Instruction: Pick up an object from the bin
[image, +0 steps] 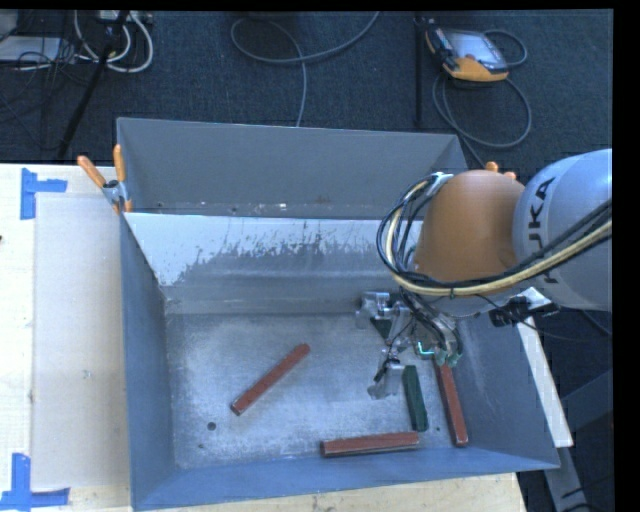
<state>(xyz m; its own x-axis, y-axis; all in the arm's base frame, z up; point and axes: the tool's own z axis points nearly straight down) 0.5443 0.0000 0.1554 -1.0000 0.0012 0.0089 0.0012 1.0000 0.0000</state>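
**binwatcher:** Which piece is being lined up here? The tool (385, 382) is seen low in the near right part of the bin (200, 300), under the orange wrist cover (465, 225).

**kuka_fan:** The dark green stick (414, 400) is probably the one, though that's only judged from how close it is. It's lying flat on the bin floor just beside the tool tip, on the view's right. Whether the two are touching can't be settled. Whether the tool is spread or pressed together can't be told either, since the tip is tangled up with cables and shadow. Nothing is seen pinched in it.

**binwatcher:** And how is the stick oriented?

**kuka_fan:** Its long axis is run far-to-near, leaned slightly. So a small shift toward the view's right would be needed, with the closing done across the stick's narrow width. A red-brown stick (452, 403) is laid almost parallel just beyond it, by the right wall, so that side is crowded. Another red-brown bar (370, 444) is laid along the near wall, close below. A third, slanted stick (270, 378) is left mid-floor, well apart.
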